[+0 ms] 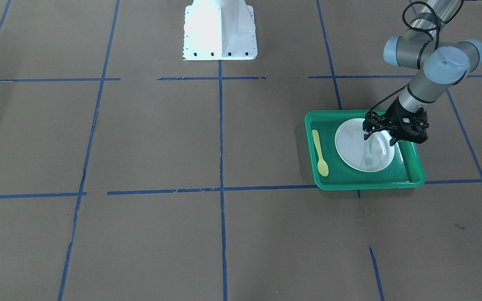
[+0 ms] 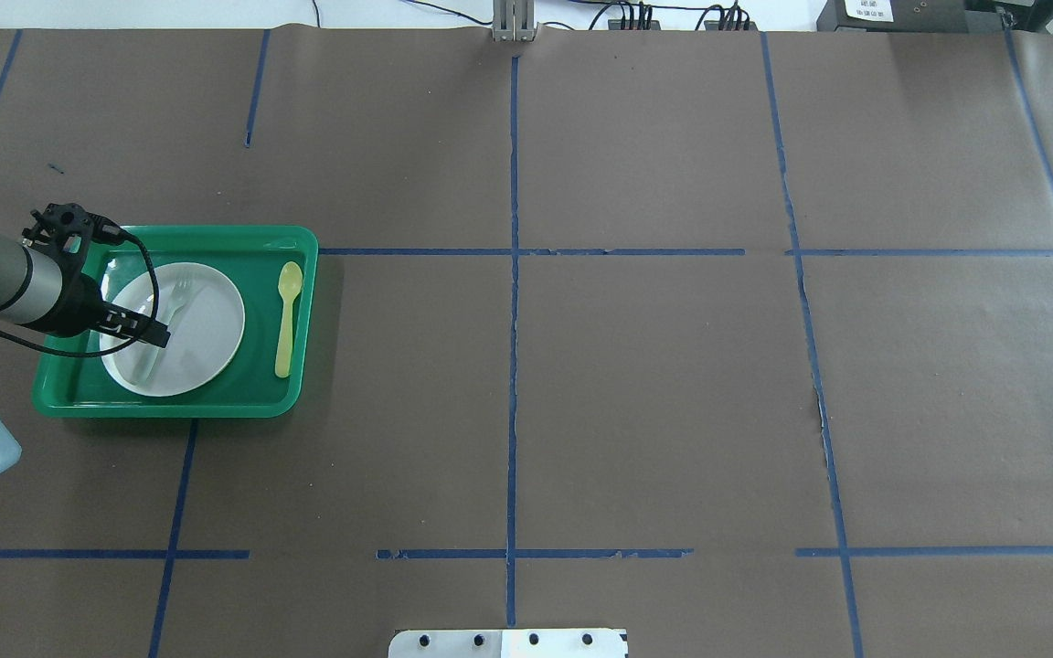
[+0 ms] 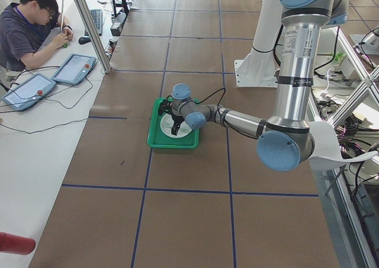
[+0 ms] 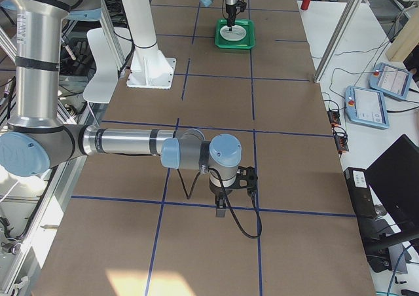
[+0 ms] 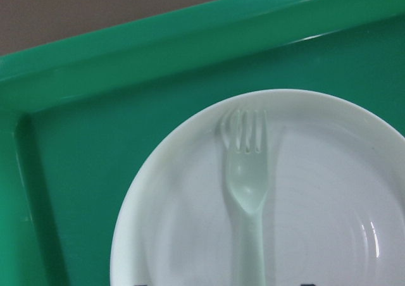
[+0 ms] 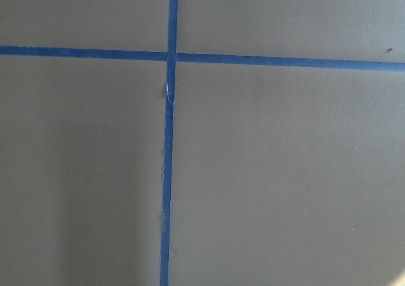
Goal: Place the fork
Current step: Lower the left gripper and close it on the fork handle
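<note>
The pale translucent fork [image 5: 248,185] lies on the white plate [image 5: 329,191] in the green tray [image 5: 126,64], tines toward the tray's far rim. In the front-facing view the fork [image 1: 369,158] runs from under my left gripper [image 1: 378,140] toward the plate's [image 1: 349,146] near edge. The left gripper is open, its fingers on either side of the fork's handle, low over the plate. In the overhead view the left gripper [image 2: 144,331] covers the handle of the fork [image 2: 175,300]. My right gripper [image 4: 229,203] shows only in the exterior right view; it is open.
A yellow spoon [image 1: 319,152] lies in the tray [image 1: 320,179] beside the plate, also seen in the overhead view [image 2: 286,315]. The robot's white base [image 1: 220,31] stands at mid-table. An operator [image 3: 29,28] sits at a side desk.
</note>
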Available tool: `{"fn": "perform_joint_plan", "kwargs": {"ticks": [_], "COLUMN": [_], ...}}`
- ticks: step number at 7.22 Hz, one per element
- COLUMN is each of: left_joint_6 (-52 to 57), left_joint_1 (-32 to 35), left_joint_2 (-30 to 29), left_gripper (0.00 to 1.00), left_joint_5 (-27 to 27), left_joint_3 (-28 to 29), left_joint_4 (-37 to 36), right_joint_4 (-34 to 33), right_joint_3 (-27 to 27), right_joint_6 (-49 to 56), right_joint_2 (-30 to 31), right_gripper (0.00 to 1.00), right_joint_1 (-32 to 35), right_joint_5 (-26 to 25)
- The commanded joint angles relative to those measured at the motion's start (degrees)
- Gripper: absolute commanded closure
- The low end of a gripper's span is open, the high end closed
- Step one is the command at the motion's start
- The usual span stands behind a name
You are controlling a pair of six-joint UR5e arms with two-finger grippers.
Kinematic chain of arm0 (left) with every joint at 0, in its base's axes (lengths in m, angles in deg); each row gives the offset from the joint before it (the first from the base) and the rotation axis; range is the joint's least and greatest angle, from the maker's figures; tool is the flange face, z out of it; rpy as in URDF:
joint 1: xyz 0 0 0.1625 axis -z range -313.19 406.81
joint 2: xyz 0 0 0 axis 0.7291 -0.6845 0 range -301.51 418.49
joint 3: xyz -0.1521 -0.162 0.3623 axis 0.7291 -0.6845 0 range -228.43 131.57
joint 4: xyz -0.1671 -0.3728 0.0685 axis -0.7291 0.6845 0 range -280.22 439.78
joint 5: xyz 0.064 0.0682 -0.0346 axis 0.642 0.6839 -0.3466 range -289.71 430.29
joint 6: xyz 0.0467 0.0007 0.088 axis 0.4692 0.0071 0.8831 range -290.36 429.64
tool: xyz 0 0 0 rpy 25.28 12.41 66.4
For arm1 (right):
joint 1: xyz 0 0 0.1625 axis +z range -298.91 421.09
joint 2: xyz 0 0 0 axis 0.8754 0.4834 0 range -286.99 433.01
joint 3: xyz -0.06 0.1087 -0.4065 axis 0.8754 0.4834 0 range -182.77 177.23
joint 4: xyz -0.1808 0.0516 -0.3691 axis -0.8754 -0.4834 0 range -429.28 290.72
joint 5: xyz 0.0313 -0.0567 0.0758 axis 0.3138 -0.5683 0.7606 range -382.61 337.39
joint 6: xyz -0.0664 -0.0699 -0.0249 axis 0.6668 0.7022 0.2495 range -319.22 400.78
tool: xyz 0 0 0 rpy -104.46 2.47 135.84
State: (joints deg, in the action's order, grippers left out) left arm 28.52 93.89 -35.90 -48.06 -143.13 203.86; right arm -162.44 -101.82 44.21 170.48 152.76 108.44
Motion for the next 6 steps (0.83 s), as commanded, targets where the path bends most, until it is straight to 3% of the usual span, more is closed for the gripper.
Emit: {"fn": "perform_joint_plan", "kwargs": {"ticks": [1, 4, 6], "left_joint_6": [-0.2, -1.1, -1.1], "left_joint_1": [-0.2, -0.9, -1.0], "left_joint_2": [-0.1, -0.1, -0.1], "left_gripper": [0.36, 0.36, 0.47], "left_joint_5": [-0.1, -0.2, -0.2], "left_joint_3": [0.0, 0.0, 0.0], "left_joint_4": [-0.1, -0.5, -0.7], "right_joint_4": [0.0, 0.0, 0.0], "right_joint_3": [0.0, 0.0, 0.0], "right_joint_6": [0.0, 0.0, 0.0], "right_joint_2": [0.0, 0.0, 0.0], "right_gripper": [0.0, 0.0, 0.0], "right_joint_1": [0.0, 0.0, 0.0], "right_joint_5": [0.0, 0.0, 0.0]}}
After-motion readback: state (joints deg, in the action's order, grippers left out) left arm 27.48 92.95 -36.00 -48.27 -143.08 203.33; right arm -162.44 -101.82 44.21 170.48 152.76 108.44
